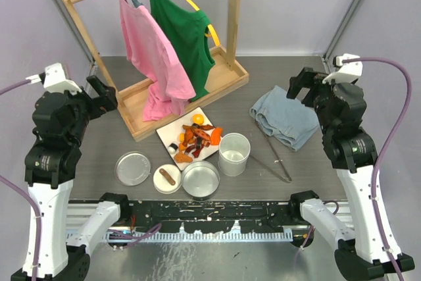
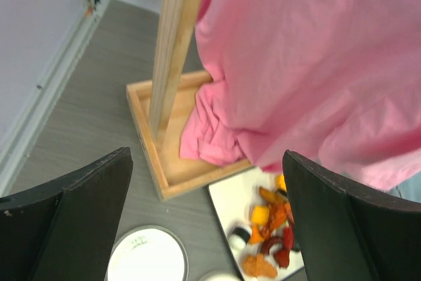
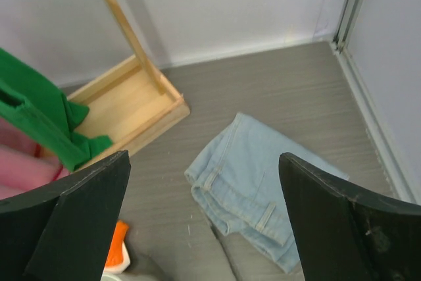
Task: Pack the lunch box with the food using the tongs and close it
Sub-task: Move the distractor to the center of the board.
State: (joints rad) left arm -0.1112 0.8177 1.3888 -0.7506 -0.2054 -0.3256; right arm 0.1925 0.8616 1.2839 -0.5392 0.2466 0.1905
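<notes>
Over grey worktop (image 1: 276, 74), hovers seemingly at the opening step, left gripper (image 1: 100, 95) and right gripper (image 1: 299, 86) both spread wide and empty; next calls for lifting the tongs (image 1: 277, 157) beside the jeans (image 1: 284, 118).

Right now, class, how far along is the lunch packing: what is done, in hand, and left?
Done: nothing yet. The food sits on the plate; tin and cup look empty. In hand: nothing. The left gripper and right gripper are open and raised, the tongs lie on the table. Left: take the tongs, move the food, fit the lid.
</notes>
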